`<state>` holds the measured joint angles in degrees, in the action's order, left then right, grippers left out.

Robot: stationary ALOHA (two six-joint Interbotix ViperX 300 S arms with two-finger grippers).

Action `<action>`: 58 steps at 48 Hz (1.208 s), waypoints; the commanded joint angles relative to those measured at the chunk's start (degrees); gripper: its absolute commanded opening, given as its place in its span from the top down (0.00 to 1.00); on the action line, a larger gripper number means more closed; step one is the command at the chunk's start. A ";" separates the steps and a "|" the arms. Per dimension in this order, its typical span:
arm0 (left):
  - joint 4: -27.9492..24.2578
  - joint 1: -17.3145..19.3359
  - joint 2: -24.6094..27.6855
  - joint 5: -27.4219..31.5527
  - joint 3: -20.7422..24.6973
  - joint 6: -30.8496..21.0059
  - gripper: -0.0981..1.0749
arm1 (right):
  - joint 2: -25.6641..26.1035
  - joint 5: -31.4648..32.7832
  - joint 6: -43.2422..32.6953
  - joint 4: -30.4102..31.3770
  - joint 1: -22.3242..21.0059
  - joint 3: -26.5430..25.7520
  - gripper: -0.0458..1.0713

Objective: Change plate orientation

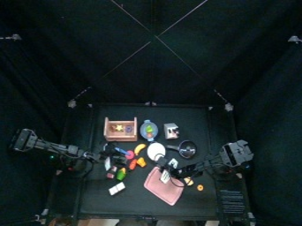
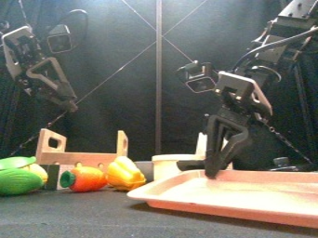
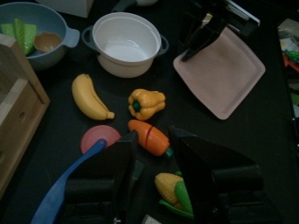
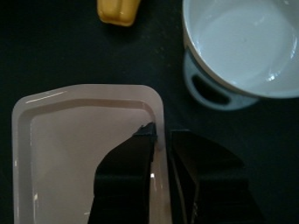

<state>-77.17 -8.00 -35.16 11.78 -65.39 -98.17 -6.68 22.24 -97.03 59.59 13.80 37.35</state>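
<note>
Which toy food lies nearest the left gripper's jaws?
The carrot, orange with green top, right by the left gripper; the corn cob, pepper and banana lie farther out.

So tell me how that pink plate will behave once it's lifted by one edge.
The pink plate looks thin and rigid, so it should probably hold its shape. The right gripper clamps only its rim, so it may sag or swing. Its smooth surface could slip.

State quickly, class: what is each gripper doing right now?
Left gripper: open, holding nothing, hovering above the toy food.
Right gripper: shut on the pink plate at its rim.
</note>
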 commanded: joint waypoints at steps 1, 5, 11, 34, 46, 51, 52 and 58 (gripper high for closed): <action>-0.09 0.18 0.18 -0.09 0.70 0.00 0.28 | 1.23 -3.08 0.18 3.16 -1.67 -1.05 0.45; -0.09 0.18 0.09 -0.09 0.70 0.00 0.28 | 1.14 -5.98 0.18 5.10 -2.99 -1.14 0.45; -0.09 0.18 0.18 -0.09 0.70 0.00 0.28 | 0.88 -10.11 0.18 8.70 -5.36 -1.23 0.45; -0.09 0.35 0.18 -0.09 0.35 -0.09 0.28 | -0.62 -24.70 0.18 22.32 -10.90 -1.85 0.45; -0.09 0.35 0.09 -0.09 0.35 -0.09 0.28 | -2.72 -27.07 0.09 25.58 -12.74 -4.31 0.45; -0.09 0.35 0.09 -0.09 0.18 -0.09 0.28 | -3.87 -28.04 0.09 26.46 -13.27 -5.19 0.45; -0.09 0.35 0.09 -0.09 0.18 -0.09 0.28 | -4.04 -28.04 0.09 26.54 -13.27 -5.27 0.45; -0.09 0.35 0.18 -0.09 0.09 -0.09 0.28 | -4.48 -28.12 0.09 26.63 -13.62 -5.36 0.45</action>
<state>-77.08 -7.82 -35.07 11.78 -65.83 -98.17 -12.48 -5.71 -96.94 86.04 0.70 33.13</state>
